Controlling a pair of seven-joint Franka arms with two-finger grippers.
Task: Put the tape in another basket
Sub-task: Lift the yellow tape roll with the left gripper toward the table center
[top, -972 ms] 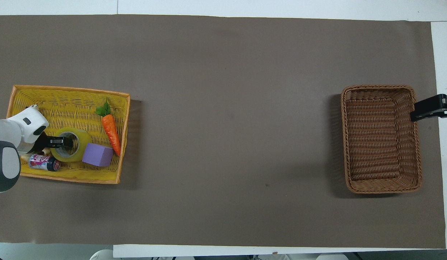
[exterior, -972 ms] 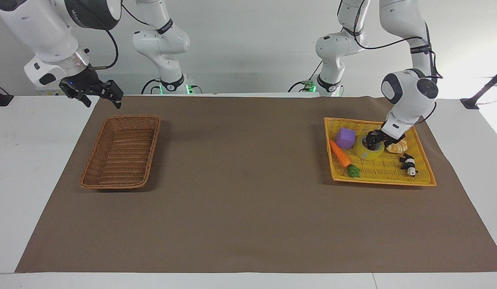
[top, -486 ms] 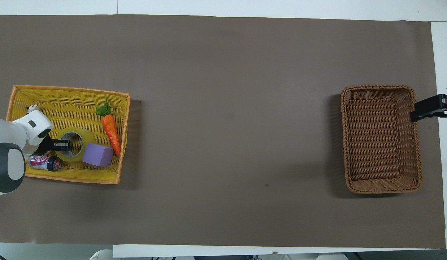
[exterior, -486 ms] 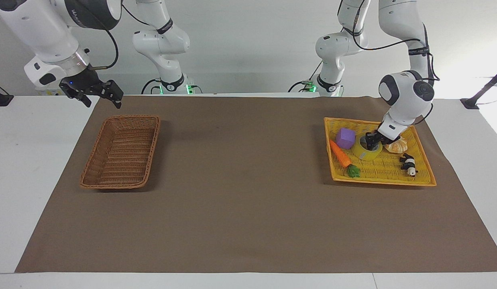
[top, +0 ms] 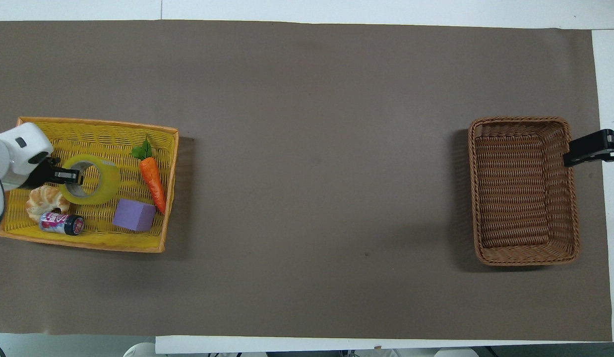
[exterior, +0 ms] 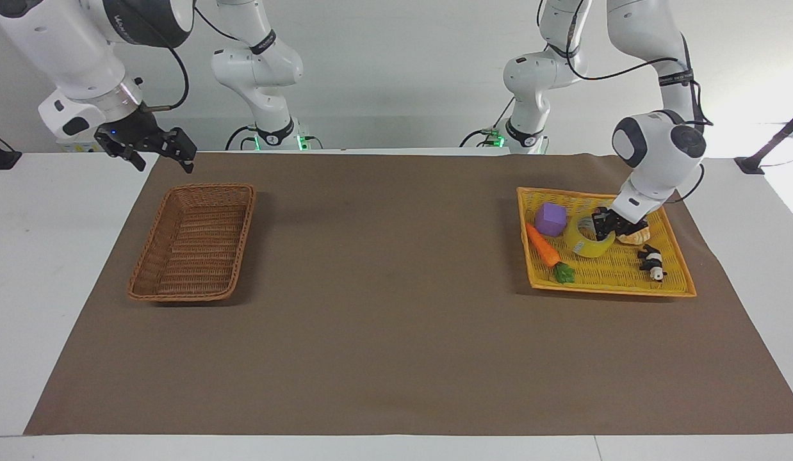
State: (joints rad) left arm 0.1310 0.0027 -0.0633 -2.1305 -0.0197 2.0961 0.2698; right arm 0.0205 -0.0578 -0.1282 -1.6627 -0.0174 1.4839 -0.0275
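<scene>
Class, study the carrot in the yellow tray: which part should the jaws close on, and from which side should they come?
Probably the thick orange middle of the carrot, from straight above. It lies flat in the tray, its leaves pointing away from the robots, so the jaws should close across its narrow width. The cube crowds its tip, so stay clear of that end.

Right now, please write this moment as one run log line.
left gripper: shut on tape roll, pointing straight down over yellow tray | right gripper: open, waiting by wicker basket | transfer: not done
</scene>
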